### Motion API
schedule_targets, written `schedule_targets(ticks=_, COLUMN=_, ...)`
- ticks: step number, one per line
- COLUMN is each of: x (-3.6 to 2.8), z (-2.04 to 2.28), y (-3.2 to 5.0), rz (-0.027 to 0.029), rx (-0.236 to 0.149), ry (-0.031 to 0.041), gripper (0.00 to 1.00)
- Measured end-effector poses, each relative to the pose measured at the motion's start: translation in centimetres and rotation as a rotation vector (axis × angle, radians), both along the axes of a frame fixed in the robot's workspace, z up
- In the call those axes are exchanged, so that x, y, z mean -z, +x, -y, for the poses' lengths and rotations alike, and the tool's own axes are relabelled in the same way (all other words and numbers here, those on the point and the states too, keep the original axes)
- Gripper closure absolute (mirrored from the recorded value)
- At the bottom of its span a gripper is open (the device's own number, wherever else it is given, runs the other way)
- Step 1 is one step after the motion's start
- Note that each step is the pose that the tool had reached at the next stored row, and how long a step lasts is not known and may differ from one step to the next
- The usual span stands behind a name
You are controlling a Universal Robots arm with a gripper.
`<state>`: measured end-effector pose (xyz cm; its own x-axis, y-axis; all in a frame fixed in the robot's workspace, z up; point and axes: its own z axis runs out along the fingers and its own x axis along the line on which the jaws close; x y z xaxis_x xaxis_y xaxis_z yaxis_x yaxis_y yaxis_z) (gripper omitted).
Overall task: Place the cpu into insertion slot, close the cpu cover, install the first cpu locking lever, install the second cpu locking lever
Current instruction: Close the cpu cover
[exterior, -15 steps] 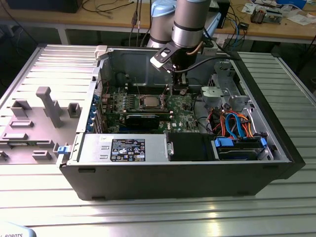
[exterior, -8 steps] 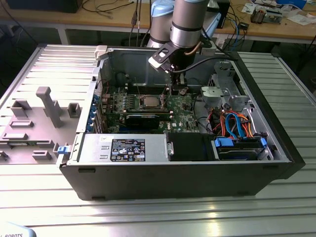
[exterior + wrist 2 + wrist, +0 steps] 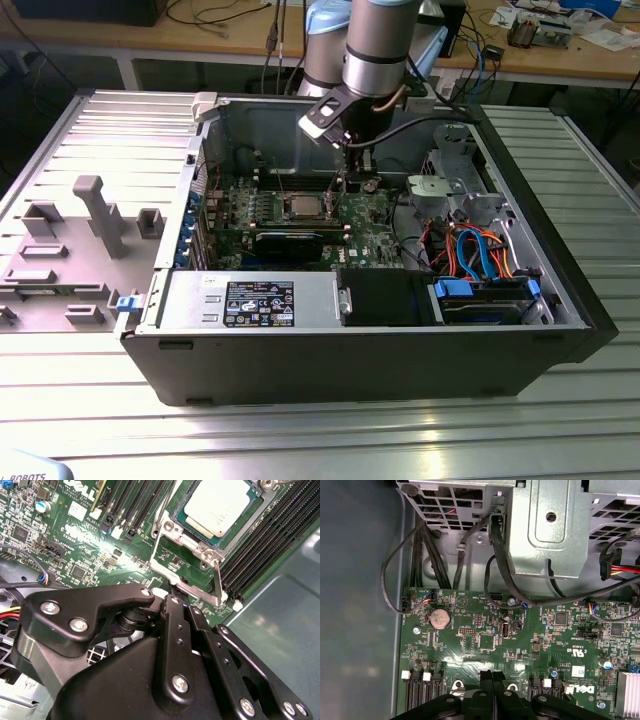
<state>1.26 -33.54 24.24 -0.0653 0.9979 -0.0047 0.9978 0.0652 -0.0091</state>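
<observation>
The cpu (image 3: 220,505) lies flat, silver top up, in the insertion slot (image 3: 197,539) on the green motherboard (image 3: 90,545). In the exterior view the cpu (image 3: 302,207) shows at the board's middle. The silvery cpu cover (image 3: 173,527) stands raised open beside the chip. The cover's thin metal edge runs along the socket's near side. My gripper (image 3: 170,599) hovers just beside the raised cover, its black fingers pressed together. I cannot tell whether they touch it. In the first wrist view the gripper (image 3: 493,676) is shut above the board. In the exterior view the gripper (image 3: 350,180) hangs to the right of the cpu.
Long black memory slots (image 3: 270,540) flank the socket. A black graphics card (image 3: 290,240) lies in front of it. A metal drive cage (image 3: 445,185) and coloured cables (image 3: 480,250) fill the case's right side. Grey cables (image 3: 510,580) loop over the board's edge near a coin battery (image 3: 439,618).
</observation>
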Motion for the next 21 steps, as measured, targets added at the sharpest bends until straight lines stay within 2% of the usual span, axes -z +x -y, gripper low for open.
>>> schedule_targets(ticks=5, x=0.02, z=0.0, y=-0.12, rz=0.0001, rx=0.0, ry=0.0001, gripper=0.89)
schedule_targets(ticks=10, x=0.05, z=0.0, y=-0.69, rz=0.0, rx=0.0, ry=0.0, gripper=0.89)
schedule_targets(ticks=21, x=0.21, z=0.0, y=-1.04, rz=-0.005, rx=0.0, ry=0.0001, gripper=0.89)
